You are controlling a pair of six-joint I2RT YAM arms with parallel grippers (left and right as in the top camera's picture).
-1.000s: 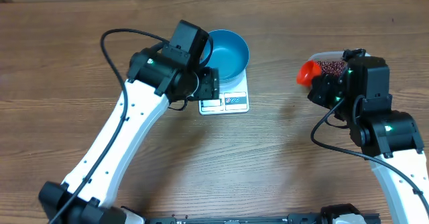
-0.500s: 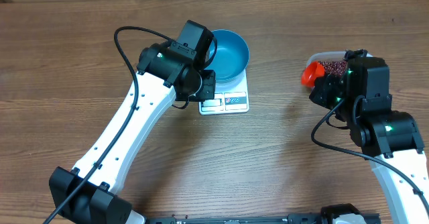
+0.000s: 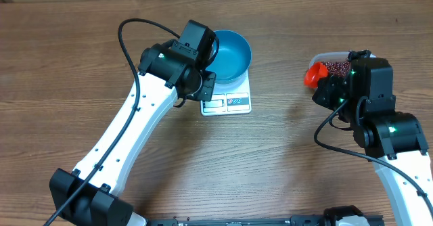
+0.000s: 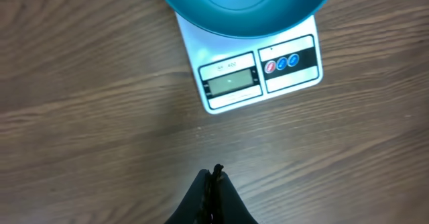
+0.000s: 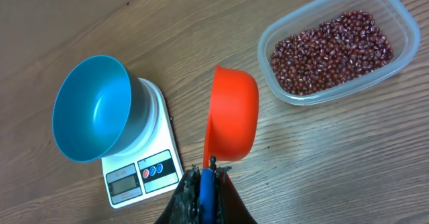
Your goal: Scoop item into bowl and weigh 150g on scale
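The blue bowl (image 3: 231,52) stands on the white scale (image 3: 227,103), and no beans show inside it (image 5: 90,110). My left gripper (image 4: 213,174) is shut on nothing, well above the wood just in front of the scale's display (image 4: 231,83). The dark red beans (image 5: 332,49) lie in a clear tub (image 5: 402,19) at the right. My right gripper (image 5: 209,174) is shut on the blue handle of an orange scoop (image 5: 231,113). The scoop hangs tilted between scale and tub, its cup (image 3: 311,75) beside the tub's left end.
Bare wooden table surrounds the scale (image 4: 258,76) on all sides. The left arm's white link (image 3: 122,145) slants across the table's left half, with a black cable looping above it. The right arm (image 3: 389,128) stands near the right edge.
The left gripper's jaws have closed, and the left arm has swung a little toward the scale. The right arm and scoop have barely moved.
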